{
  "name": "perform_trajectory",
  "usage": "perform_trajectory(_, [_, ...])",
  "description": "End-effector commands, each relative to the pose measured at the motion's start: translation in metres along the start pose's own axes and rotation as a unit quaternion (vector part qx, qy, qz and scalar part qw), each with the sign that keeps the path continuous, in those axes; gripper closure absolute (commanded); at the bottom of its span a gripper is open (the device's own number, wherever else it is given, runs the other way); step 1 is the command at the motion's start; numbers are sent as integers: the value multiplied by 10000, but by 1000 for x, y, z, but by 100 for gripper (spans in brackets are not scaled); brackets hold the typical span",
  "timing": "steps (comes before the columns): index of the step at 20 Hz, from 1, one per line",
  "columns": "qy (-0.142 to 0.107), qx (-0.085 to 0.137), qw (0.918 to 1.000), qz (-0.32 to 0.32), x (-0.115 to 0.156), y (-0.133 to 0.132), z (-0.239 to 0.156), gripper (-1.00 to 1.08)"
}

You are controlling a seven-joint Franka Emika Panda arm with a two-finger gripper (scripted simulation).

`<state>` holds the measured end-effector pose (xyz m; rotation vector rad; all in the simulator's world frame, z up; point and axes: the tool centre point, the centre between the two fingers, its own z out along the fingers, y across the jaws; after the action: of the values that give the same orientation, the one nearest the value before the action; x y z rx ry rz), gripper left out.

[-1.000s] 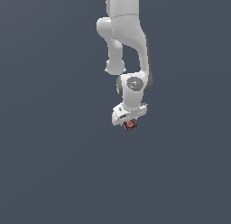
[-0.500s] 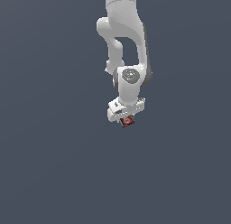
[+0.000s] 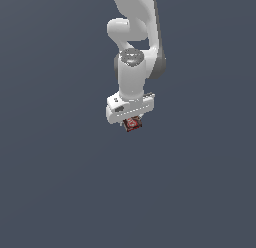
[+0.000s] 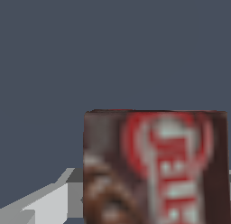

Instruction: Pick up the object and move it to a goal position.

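Grey is all around me, flat and plain, with no table edge, no wall and no marker that I can see. My arm (image 3: 131, 57) hangs down from above, big and white, and my gripper (image 3: 132, 123) sits at its low end.

Right under my white hand is the box (image 3: 132, 124). It is small and dark red-brown with whitish-red marks on it, and much smaller than my hand. It sits just below the hand, touching it, where my jaws are. In the wrist view the box (image 4: 155, 166) is very close and fills a big part of the picture. Its label is blurry, so I cannot read it. A bit of pale grey finger (image 4: 43, 203) shows beside it.

I cannot see both jaws well, since the box and my hand hide them. But the box is up against my hand with only grey around it, so I think my jaws are squeezed tight on it, one on each side.

So I think the first part is done: the box is picked up and I am holding it. The second part is left. I must carry it to the goal spot. No goal shows in either view, so I cannot tell how near it is or which way it lies.

I must keep my squeeze firm, because the box is small and flat and could slip out.
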<state>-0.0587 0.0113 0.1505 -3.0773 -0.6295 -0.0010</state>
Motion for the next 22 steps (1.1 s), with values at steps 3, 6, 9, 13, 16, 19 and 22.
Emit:
perform_trajectory(3, [2, 7, 10000, -2, -6, 22, -48, 108])
perform_trajectory(6, [2, 7, 10000, -2, -10, 36, -76, 108])
perform_trajectory(9, [2, 7, 10000, -2, -12, 48, -100, 108])
perform_trajectory(13, [0, 5, 10000, 1, -14, 61, -125, 108])
perform_trajectory(16, [-2, 2, 10000, 2, -15, 67, -137, 108])
perform_trajectory(19, [-2, 2, 10000, 2, -16, 72, -145, 108])
perform_trajectory(22, [-3, -1, 10000, 4, -15, 74, -149, 108])
